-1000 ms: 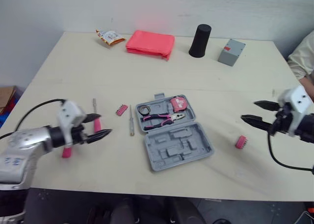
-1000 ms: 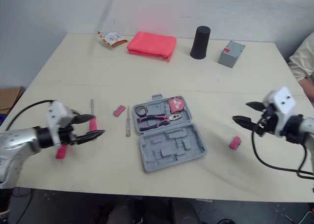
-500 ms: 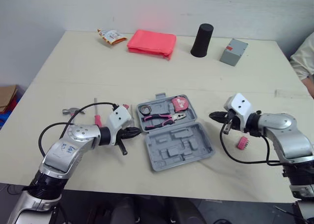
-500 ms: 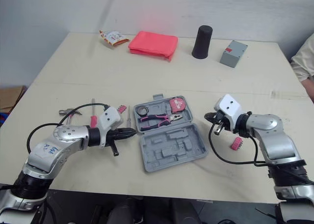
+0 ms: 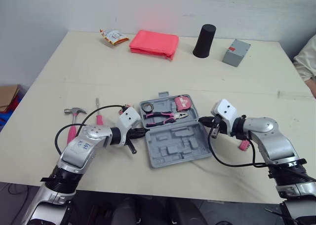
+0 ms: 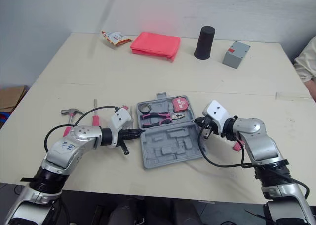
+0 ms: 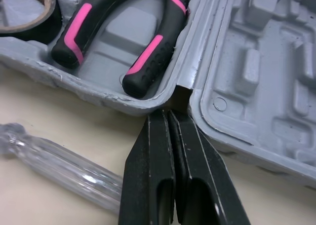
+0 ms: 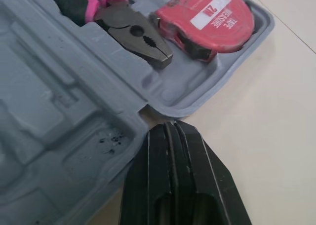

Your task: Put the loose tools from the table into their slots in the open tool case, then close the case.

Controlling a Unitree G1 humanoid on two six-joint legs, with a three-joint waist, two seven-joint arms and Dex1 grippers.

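Case [image 5: 178,147] lies open near the middle of the table [image 5: 148,72], slightly skewed, with the hinge line running left to right between its two halves. The far half holds pliers [image 5: 163,118] with pink-and-black handles, a tape roll [image 5: 146,107] and a red tape measure [image 8: 207,18]. The tape measure's white label reads "2M" with "TAPE MEASURE" in small print alongside. The near half is moulded slots, bare grey. Left gripper [image 7: 169,115]: fingers pressed together, nothing held, tips at the hinge notch on the case's left side; touching or a hair off, cannot tell which. Right gripper [image 8: 170,125]: fingers likewise pressed together, nothing held, tips at the matching notch on the right side. A clear screwdriver [image 7: 57,158] lies on the table just beside the left fingers. Hammer [image 5: 74,111] and red screwdriver [image 5: 98,118] lie left of the case, apart from it. A pink bit holder [image 5: 243,144] sits right of the case, partly behind the right arm. A second bit holder [image 6: 124,107] shows just beyond the left gripper. Along the far edge stand a packet [image 5: 112,36] (print too small to read), pink cloth [image 5: 154,41], black cup [image 5: 204,33] and grey box [image 5: 236,53], well apart from the case with bare tabletop between. A bare strip runs from the case to the near edge. A person's sleeve [image 5: 308,62] is at the right border.
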